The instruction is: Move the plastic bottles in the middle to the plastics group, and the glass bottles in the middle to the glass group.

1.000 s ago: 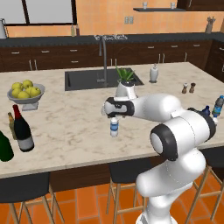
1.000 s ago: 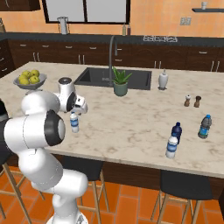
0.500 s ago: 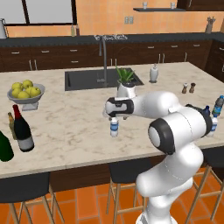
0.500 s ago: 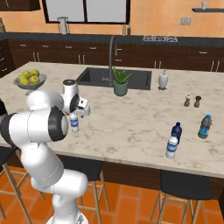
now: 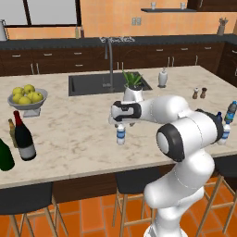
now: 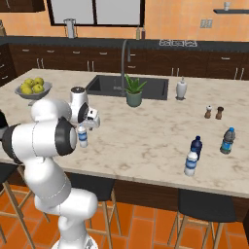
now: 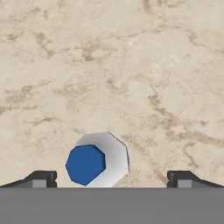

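Observation:
A small clear plastic bottle [image 5: 121, 134] [image 6: 82, 136] with a blue cap stands upright mid-counter. My gripper [image 5: 121, 124] [image 6: 83, 127] [image 7: 111, 180] hangs open right above it, fingers pointing down. From the hand, the blue cap [image 7: 85, 164] lies between the fingertips, left of centre, untouched. At the counter's right end stand a dark blue bottle [image 6: 196, 146], a clear bottle [image 6: 191, 164] and a blue-labelled clear bottle [image 6: 226, 140]. At the left end the red-topped wine bottle [image 5: 23, 140] stands beside the dark green bottle [image 5: 4, 156] and the brown beer bottle [image 5: 11, 129].
A bowl of lemons [image 5: 28, 98] sits at the back left. The sink [image 5: 104, 84] with its faucet, a potted plant [image 5: 133, 86], a white dispenser [image 5: 162, 77] and salt and pepper shakers [image 5: 199, 93] line the far side. Stools stand below the front edge.
The arm's elbow and hand have shifted slightly. The gripper stays open over the bottle, and the bottle has not moved.

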